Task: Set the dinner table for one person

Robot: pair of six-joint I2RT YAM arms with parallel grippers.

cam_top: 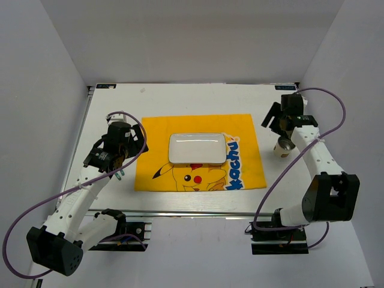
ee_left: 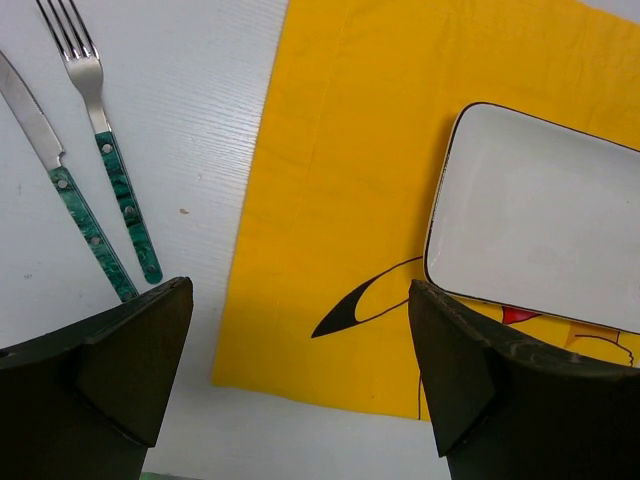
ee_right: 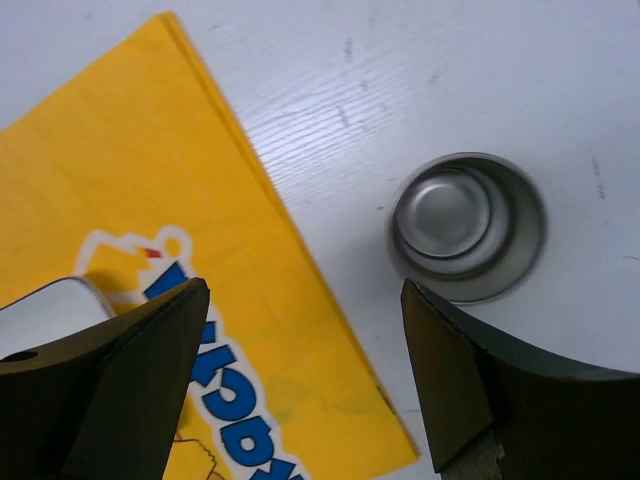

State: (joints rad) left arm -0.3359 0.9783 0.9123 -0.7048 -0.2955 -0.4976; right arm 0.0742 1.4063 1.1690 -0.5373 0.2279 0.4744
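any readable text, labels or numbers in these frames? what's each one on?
"kachu": blue letters running sideways on the yellow placemat, right of the white plate; anything before it can't be made out.
Right wrist view: same blue lettering, partly hidden, not readable as a word.
Two small dark labels at the dinner table far corners: too small to read.
Fork, knife, cup: no markings visible.

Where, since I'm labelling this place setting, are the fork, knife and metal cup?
fork [ee_left: 122,195]: left wrist view, on its green handle.
knife [ee_left: 92,235]: left wrist view, on its green handle.
metal cup [ee_right: 445,210]: right wrist view, on its inner base.
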